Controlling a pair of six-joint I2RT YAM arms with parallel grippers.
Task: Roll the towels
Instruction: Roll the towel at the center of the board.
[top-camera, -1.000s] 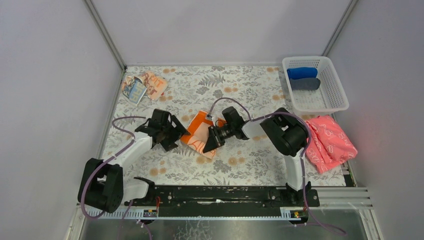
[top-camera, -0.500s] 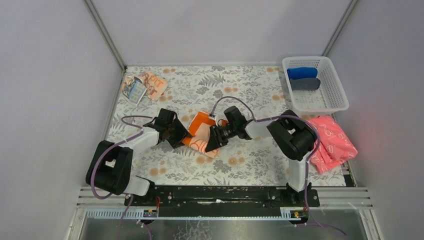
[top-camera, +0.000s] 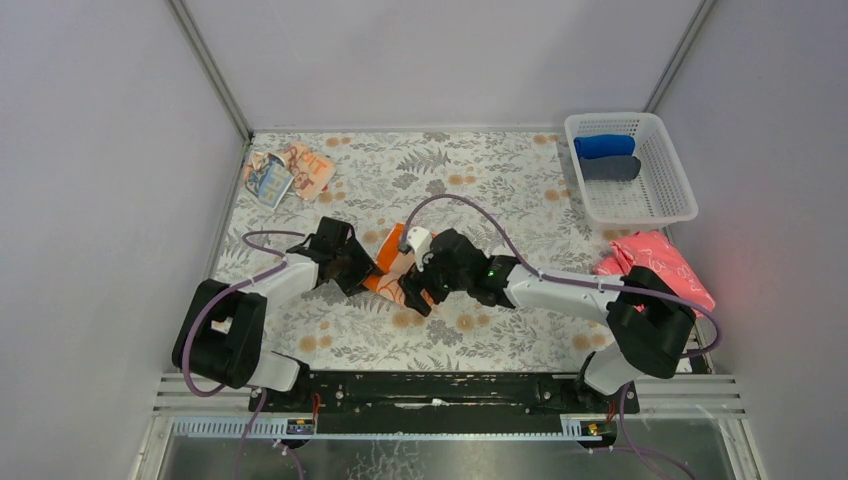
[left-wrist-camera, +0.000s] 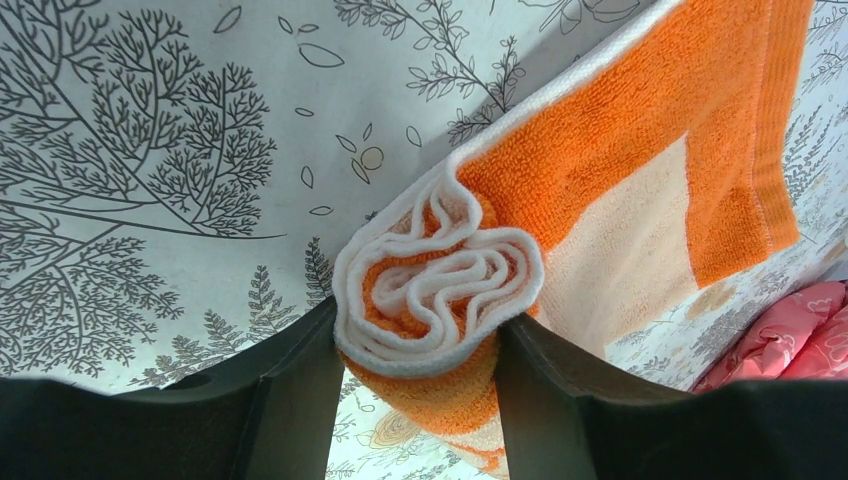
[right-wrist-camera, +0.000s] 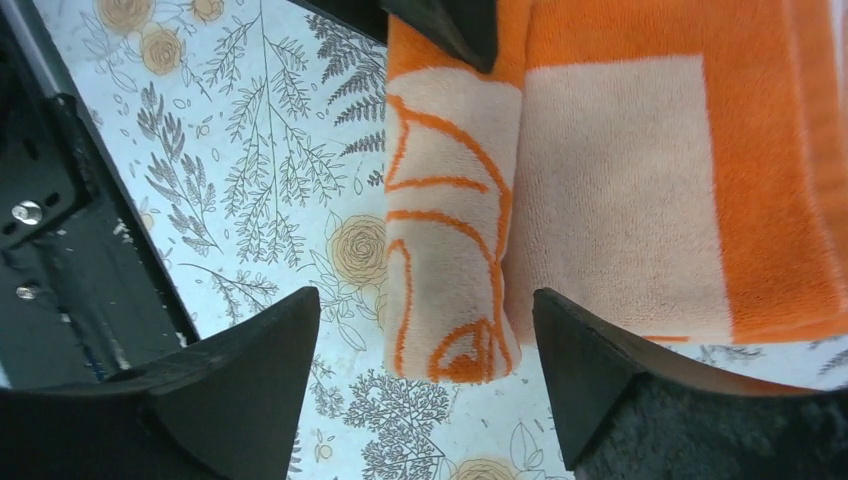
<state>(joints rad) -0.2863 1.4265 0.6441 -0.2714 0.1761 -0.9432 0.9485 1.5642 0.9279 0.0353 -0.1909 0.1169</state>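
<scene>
The orange-bordered towel (top-camera: 393, 243) lies mid-table, partly rolled from its near edge. My left gripper (top-camera: 362, 268) is shut on the left end of the roll (left-wrist-camera: 440, 290), and both fingers press into the spiral of cloth. My right gripper (right-wrist-camera: 425, 305) is open and straddles the roll's other end (right-wrist-camera: 450, 230) without touching it. The unrolled part (right-wrist-camera: 620, 190) stretches flat beyond the roll. The pale peach towel with printed lettering (top-camera: 290, 172) lies crumpled at the far left corner, away from both grippers.
A white basket (top-camera: 614, 116) at the far right holds a blue roll (top-camera: 604, 146) and a dark grey roll (top-camera: 610, 168). A pink patterned cloth (top-camera: 660, 275) lies near the right edge. A black rail (top-camera: 440, 385) runs along the near edge. Walls close in the table.
My left gripper moved in and closed on the roll's left end. My right gripper opened and let go of the roll, and it rose above the table.
</scene>
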